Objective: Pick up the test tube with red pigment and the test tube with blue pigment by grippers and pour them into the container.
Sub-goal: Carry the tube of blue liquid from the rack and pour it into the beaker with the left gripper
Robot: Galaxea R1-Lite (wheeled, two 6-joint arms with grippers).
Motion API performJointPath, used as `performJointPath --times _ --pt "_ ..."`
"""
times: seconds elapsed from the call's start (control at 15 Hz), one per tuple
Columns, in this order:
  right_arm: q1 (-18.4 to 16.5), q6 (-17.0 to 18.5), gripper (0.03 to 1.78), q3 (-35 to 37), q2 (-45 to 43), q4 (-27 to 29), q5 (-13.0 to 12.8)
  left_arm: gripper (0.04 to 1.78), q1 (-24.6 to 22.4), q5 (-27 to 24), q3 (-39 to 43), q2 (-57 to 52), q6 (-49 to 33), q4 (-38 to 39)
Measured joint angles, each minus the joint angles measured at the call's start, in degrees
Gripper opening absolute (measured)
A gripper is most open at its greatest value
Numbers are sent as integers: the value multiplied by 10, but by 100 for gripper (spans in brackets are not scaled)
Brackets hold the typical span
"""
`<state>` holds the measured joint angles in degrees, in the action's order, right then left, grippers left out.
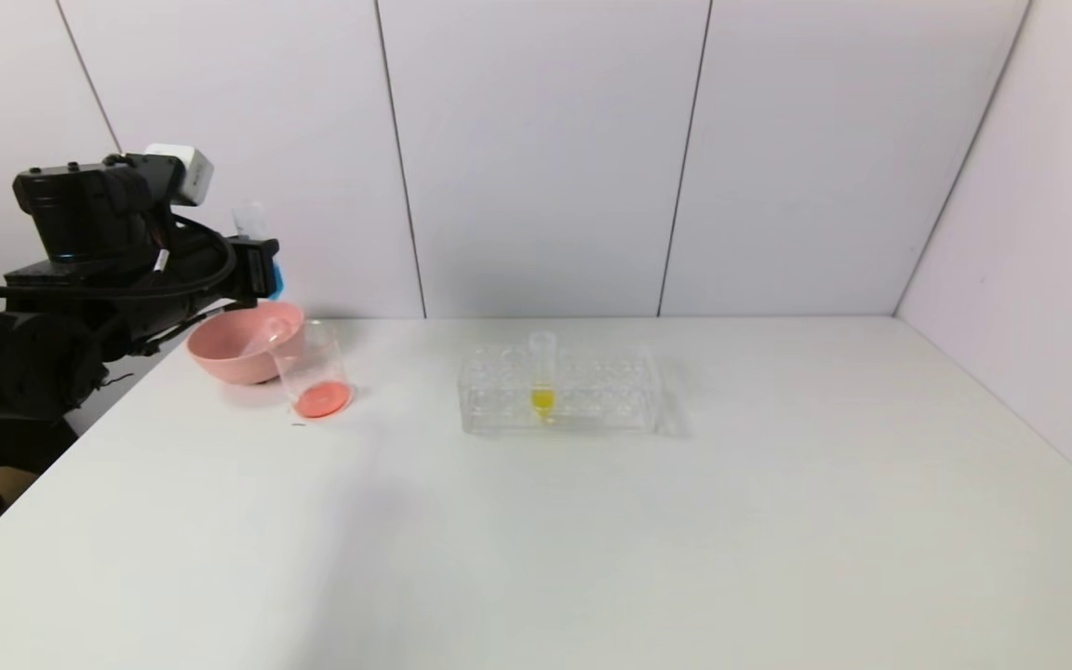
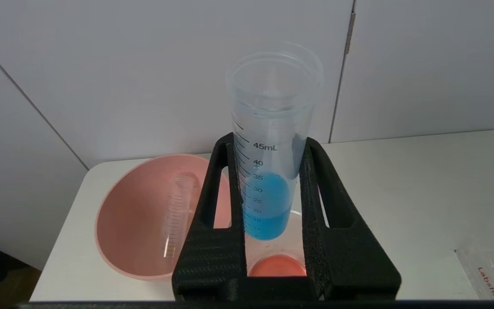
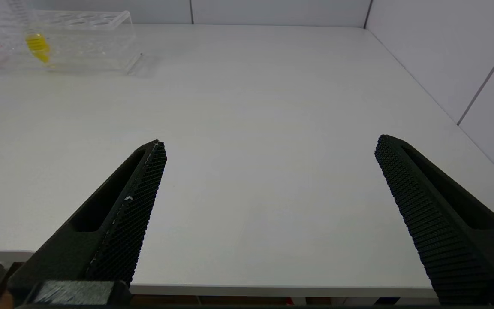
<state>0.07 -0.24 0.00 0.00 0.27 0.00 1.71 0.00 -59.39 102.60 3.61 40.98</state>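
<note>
Blue-pigment test tube (image 2: 268,201) upright between left gripper (image 2: 272,154) fingers above beaker (image 1: 313,377); right gripper (image 3: 268,146) fingers apart.

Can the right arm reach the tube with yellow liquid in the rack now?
Probably yes. The right gripper is open, and only bare table lies between it and the yellow tube standing in the rack.

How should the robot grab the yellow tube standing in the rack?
Grip the yellow tube on its bare upper part, just above the rack, coming down from above. It stands upright, and the rack walls cover its lower half, so only the top is free. The open right pincer is free to do it.
</note>
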Motion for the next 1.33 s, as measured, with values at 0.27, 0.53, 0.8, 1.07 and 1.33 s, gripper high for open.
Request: performJointPath --times 0.27,0.53,0.8,1.07,1.33 --pt "0 0 177 0 0 0 0 38 -51 -44 5 0 1 0" --pt "0 0 178 0 0 0 0 38 -99 -68 10 7 0 3" --pt "0 0 177 0 0 0 0 38 -111 -68 16 25 -4 49" --pt "0 0 177 0 0 0 0 38 -112 -69 40 36 -1 80" --pt "0 0 177 0 0 0 0 38 -112 -122 67 30 -4 81"
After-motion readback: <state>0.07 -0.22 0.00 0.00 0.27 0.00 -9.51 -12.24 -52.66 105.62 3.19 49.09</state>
